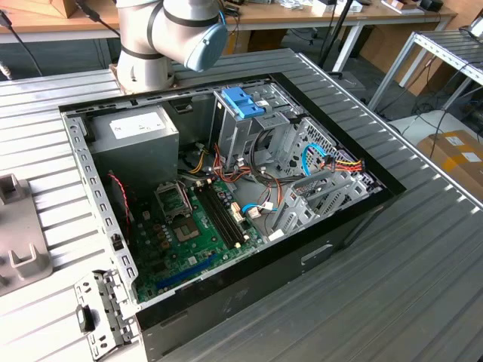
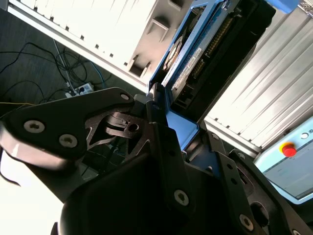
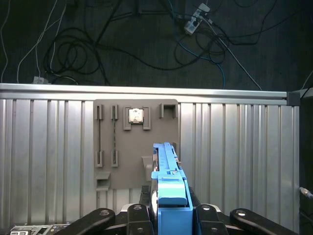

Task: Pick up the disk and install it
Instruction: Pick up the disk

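Your hand (image 3: 168,208) is pinching the disk (image 3: 165,166) edge-on, held over the grey plate (image 3: 122,156) on the surface (image 3: 44,156) (pick-up looks done). Install is still to do: I'd say it calls for careful lining-up with the cage (image 1: 235,139).

Computer case (image 1: 249,292) on the table (image 1: 423,286), arm base (image 1: 141,69) behind it. Inside: power supply (image 1: 136,139) at the exterior view's left, motherboard (image 1: 189,235) before it, drive cage (image 1: 249,136) at that view's right. The disk (image 3: 166,166) sits clamped in the gripper (image 3: 169,208).
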`<state>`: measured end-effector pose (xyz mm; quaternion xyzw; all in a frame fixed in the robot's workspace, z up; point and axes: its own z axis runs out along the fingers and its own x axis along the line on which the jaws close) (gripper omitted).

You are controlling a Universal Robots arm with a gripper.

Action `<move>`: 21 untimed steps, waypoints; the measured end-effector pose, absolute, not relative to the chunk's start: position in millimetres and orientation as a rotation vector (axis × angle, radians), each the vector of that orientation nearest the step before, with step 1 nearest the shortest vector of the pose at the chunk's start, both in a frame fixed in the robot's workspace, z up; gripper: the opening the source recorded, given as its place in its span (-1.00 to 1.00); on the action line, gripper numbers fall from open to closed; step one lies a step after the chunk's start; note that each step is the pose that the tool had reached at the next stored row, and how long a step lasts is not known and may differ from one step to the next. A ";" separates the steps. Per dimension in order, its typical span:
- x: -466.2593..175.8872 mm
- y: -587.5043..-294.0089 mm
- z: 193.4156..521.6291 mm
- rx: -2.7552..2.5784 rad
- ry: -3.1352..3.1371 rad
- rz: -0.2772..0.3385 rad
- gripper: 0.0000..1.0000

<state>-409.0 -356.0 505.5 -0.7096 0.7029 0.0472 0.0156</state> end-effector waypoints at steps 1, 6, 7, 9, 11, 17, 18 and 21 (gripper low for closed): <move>-408.3 -356.0 505.4 -2.207 2.187 0.147 -0.25; -404.4 -356.0 505.5 -2.207 2.187 0.147 -0.25; -403.7 -356.0 505.4 -2.207 2.186 0.147 -0.25; -402.0 -356.0 505.4 -2.207 2.187 0.147 -0.25; -400.1 -356.0 505.4 -2.207 2.187 0.147 -0.25; -396.1 -356.0 505.4 -2.207 2.187 0.147 -0.25; -395.3 -356.0 505.4 -2.207 2.187 0.147 -0.25; -393.4 -356.0 505.4 -2.207 2.187 0.147 -0.25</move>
